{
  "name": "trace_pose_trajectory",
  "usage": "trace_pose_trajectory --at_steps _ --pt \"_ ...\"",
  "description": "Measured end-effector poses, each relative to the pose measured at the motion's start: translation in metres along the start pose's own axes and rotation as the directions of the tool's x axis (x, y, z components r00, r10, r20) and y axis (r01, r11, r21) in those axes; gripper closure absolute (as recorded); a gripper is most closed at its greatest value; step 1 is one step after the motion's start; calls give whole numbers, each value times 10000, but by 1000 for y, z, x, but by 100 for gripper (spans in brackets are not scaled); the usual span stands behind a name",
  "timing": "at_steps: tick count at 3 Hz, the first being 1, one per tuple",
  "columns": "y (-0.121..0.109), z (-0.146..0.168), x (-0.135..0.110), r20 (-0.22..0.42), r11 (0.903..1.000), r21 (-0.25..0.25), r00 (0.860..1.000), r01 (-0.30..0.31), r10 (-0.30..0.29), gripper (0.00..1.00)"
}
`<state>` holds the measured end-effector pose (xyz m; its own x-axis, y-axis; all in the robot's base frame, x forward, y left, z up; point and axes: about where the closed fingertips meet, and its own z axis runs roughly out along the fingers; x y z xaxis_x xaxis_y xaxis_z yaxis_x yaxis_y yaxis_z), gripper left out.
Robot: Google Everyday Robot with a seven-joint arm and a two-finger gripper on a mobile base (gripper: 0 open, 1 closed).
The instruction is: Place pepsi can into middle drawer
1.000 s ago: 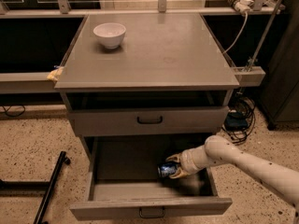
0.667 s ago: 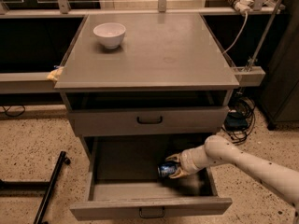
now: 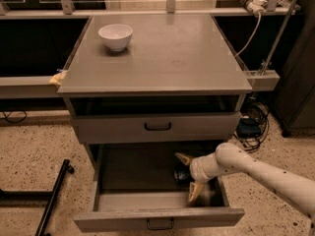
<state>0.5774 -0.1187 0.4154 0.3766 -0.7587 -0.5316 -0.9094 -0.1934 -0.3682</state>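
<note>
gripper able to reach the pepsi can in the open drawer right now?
Probably yes. The gripper sits inside the pulled-out middle drawer, its fingers spread either side of the pepsi can; nothing visible lies between them.

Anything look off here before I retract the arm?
Nothing spilled or damaged. The small blue pepsi can sits inside the open grey middle drawer, between the open fingers of the tool. Only oddity: a yellowish scrap at the left edge of the grey cabinet top; the white bowl stands upright.
</note>
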Motion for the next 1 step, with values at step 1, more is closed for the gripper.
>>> trace_pose_trajectory --at_steps 1 --pt "0 0 0 0 10000 0 10000 0 0 0"
